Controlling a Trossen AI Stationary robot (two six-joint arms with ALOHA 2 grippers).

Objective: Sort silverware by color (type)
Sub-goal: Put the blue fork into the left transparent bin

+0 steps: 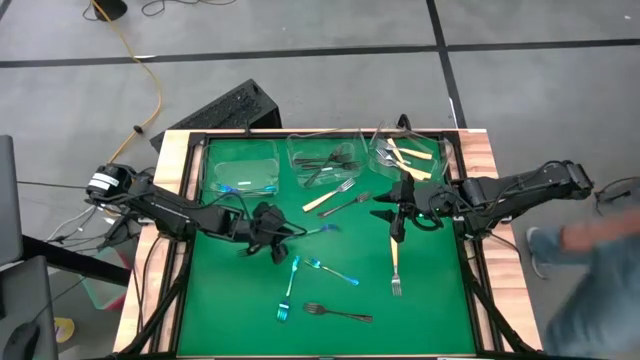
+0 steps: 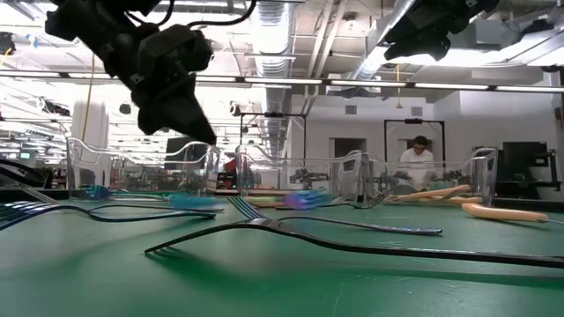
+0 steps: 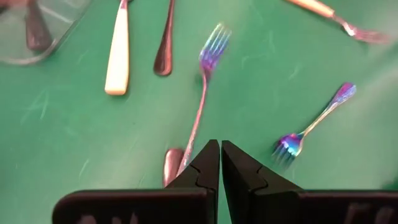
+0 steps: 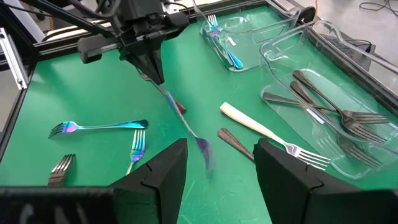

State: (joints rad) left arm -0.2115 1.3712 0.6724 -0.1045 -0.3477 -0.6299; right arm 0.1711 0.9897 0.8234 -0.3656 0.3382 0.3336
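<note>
Low view, nearest: dark fork (image 2: 352, 242) lies flat across the green tabletop (image 2: 264, 282), tines toward the left arm's side.
Loose forks: two blue forks (image 1: 330, 270) and a cream fork (image 1: 396, 268) lie in the near half of the tabletop, unsorted; the cream fork's long axis runs near to far, tines at the near end.
Left gripper (image 1: 272, 238): jaws closed on the handle end of a held blue fork (image 1: 322, 229), lifted just off the tabletop; its long axis runs out toward the right arm, tines leading. Gripping the handle end probably leaves the tines free to drop into a tub.
Right gripper (image 1: 398, 222): jaws part open, holding nothing, hovering over the cream fork's handle, likely lining up to grasp it.
Mid tabletop: a second cream fork (image 1: 328, 196) and a grey fork (image 1: 347, 204) lie side by side, aslant.
Far edge: three clear tubs. Left tub (image 1: 240, 168) holds blue forks, middle tub (image 1: 322, 158) dark ones, right tub (image 1: 410, 152) cream ones, one colour each.
</note>
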